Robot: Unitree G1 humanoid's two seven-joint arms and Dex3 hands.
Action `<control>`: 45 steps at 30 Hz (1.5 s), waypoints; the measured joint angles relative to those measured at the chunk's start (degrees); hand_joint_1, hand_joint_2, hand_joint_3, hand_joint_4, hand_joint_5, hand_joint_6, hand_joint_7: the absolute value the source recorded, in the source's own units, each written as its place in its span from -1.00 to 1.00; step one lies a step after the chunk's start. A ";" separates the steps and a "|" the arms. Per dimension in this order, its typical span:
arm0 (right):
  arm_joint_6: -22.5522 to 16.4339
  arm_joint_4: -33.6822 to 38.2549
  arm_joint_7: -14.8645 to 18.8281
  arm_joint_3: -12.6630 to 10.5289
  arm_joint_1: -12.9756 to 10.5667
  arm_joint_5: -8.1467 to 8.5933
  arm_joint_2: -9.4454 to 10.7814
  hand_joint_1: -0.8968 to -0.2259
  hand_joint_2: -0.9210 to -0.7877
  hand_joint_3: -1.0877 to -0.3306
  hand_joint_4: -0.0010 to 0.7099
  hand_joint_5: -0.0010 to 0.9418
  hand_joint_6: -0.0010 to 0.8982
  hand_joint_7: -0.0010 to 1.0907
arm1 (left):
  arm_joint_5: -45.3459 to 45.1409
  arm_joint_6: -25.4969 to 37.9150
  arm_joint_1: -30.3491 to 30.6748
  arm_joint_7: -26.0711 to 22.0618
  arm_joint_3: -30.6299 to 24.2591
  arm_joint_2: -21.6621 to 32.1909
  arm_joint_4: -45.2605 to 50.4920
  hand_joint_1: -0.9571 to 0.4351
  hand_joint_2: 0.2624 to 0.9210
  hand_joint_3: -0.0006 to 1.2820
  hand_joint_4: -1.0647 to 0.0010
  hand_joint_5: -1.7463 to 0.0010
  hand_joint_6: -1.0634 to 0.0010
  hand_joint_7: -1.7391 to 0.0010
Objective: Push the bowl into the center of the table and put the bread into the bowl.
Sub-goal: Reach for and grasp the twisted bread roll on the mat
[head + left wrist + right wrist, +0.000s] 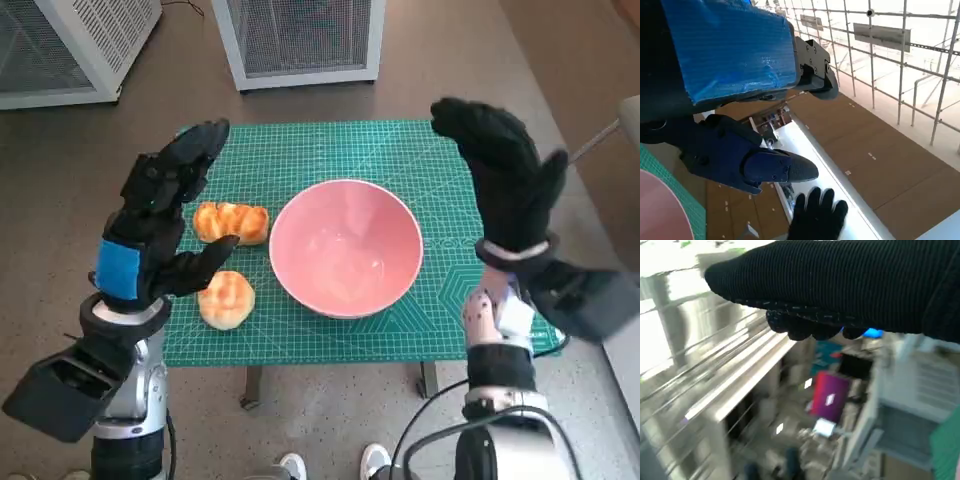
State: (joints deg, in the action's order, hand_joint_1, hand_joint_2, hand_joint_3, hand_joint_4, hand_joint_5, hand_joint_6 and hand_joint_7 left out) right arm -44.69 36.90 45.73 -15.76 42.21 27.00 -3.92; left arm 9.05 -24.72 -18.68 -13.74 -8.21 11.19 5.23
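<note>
So both hands are hovering spread, left hand (165, 215) and right hand (505, 180), flanking the pink bowl (345, 247) sitting mid-bench (300, 150), two bread rolls (231, 222) lying beside it.

From the head view we see even, soft light; the pink bowl (346, 247) carries a pale sheen inside and casts only a faint shadow on the green mat (300, 150) beside it. Straight edges bow slightly toward the corners, away from the bowl. In the left wrist view we find the blue tape (730, 47) sharp and glossy, while bright daylight washes out the area behind the wire grid (890, 60). In the right wrist view we get heavy motion blur: everything beyond the right hand (840, 285) smears, and white glare floods one side.
</note>
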 measured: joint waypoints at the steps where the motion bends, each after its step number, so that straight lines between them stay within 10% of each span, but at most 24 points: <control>1: 0.26 -1.17 0.19 0.31 -0.66 0.21 -0.01 -0.13 -1.00 0.24 -0.02 -0.97 -0.85 0.18 | 0.00 0.00 -0.17 -0.02 0.10 -0.01 -0.16 -0.39 1.00 -0.61 0.28 1.00 0.47 0.56; 9: 2.58 -9.40 0.71 2.84 -5.41 1.06 -0.40 -0.05 -1.00 0.29 -0.10 -1.00 -0.87 0.18 | 0.04 -0.39 -1.57 -0.31 1.08 -0.20 -1.41 -0.39 1.00 -0.61 0.29 1.00 0.48 0.58; 22: 3.12 -11.30 0.67 3.44 -6.04 1.94 -1.42 -0.01 -1.00 0.31 -0.12 -1.00 -0.90 0.21 | -3.15 0.45 -3.28 -0.63 1.27 1.64 -2.09 -0.37 0.98 -0.75 0.45 1.00 0.61 0.62; 34: 3.04 -11.37 0.66 3.24 -6.02 2.08 -2.19 -0.05 -1.00 0.32 -0.12 -1.00 -0.91 0.21 | -21.94 28.08 -4.64 -8.06 1.85 18.84 5.37 0.50 0.46 -0.97 0.96 1.00 0.71 0.88; 45: 3.00 -11.45 0.56 3.42 -6.04 2.08 -2.10 -0.03 -1.00 0.33 -0.12 -1.00 -0.91 0.21 | -36.67 51.99 -18.98 -20.58 14.89 26.69 -2.09 0.46 0.45 -0.97 0.96 1.00 0.61 0.93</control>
State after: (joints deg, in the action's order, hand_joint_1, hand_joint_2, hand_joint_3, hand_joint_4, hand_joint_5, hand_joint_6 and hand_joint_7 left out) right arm -41.69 25.46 46.30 -12.34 36.16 29.08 -6.03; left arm -27.62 27.27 -37.66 -34.32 6.68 37.88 3.14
